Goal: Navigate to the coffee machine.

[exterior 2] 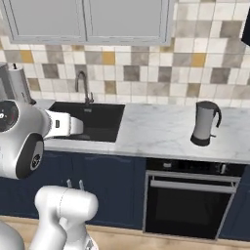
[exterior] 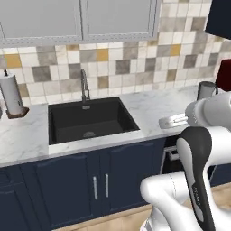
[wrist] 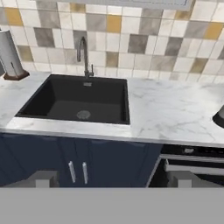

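The robot faces the black sink set into the marble worktop, its tap at the back edge. A paper towel roll stands toward the left end, a grey kettle right of the sink above the oven. The gripper hangs before the cabinets, fingertips spread wide, holding nothing. The coffee machine is just left of the paper towel roll, mostly out of view.

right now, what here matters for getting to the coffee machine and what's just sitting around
For the job:
gripper, open, facing the counter.
coffee machine, mostly out of view at the far left.

Just sitting about:
kettle
sink
faucet
paper towel roll
oven
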You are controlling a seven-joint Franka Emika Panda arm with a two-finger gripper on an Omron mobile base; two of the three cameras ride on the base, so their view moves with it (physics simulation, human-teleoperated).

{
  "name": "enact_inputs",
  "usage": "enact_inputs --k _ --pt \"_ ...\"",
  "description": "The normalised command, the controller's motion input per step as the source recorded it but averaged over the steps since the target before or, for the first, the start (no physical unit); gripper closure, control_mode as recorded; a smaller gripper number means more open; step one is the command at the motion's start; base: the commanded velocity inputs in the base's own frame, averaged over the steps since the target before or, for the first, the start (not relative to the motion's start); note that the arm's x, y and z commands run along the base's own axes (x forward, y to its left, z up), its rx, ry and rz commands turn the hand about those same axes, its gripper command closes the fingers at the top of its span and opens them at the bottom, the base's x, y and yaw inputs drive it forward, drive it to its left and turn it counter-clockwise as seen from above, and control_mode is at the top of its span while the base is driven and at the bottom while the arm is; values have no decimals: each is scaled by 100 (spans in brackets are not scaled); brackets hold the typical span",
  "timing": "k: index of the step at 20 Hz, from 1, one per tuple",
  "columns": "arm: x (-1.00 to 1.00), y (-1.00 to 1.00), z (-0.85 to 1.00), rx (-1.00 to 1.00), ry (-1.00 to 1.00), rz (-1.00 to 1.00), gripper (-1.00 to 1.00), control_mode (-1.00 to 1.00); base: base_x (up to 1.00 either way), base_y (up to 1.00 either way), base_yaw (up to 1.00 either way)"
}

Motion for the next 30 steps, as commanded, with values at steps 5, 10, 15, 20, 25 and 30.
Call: enact_inputs --k 5,10,15,20,25,30 --pt "0 0 0 0 0 0 -100 100 -2 100 0" --pt "0 0 0 0 0 0 -100 100 0 100 0" --pt "0 0 0 0 0 0 -100 100 0 100 0" --pt "0 0 0 0 0 0 -100 100 9 100 0" --pt "0 0 0 0 0 0 -100 100 60 100 0" --pt "0 0 0 0 0 0 -100 100 100 68 0"
